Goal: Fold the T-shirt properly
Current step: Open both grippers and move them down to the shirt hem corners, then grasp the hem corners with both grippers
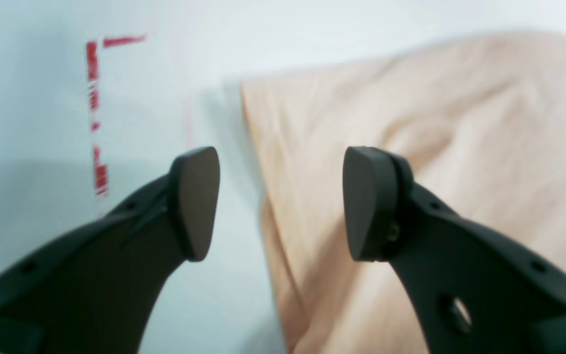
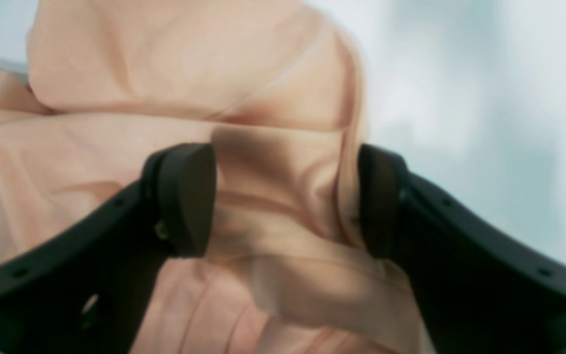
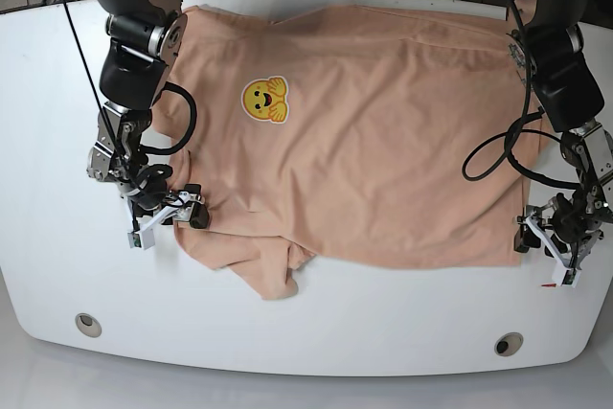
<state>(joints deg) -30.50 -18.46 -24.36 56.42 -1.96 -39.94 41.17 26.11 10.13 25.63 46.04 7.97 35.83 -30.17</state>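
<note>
T-shirt (image 3: 364,131) spread on white table (image 3: 316,323) | left pincer (image 1: 281,202) spread, empty | right pincer (image 2: 287,199) spread astride its edge | cables behind

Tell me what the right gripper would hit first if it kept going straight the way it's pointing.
Most likely the T-shirt: the right gripper is open, with bunched peach fabric directly between and ahead of its jaws. Depth is blurry, so contact may already be close.

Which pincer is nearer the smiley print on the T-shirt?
Right. The right pincer sits at the T-shirt's sleeve edge, below the smiley print; the left pincer is at the far hem corner.
</note>
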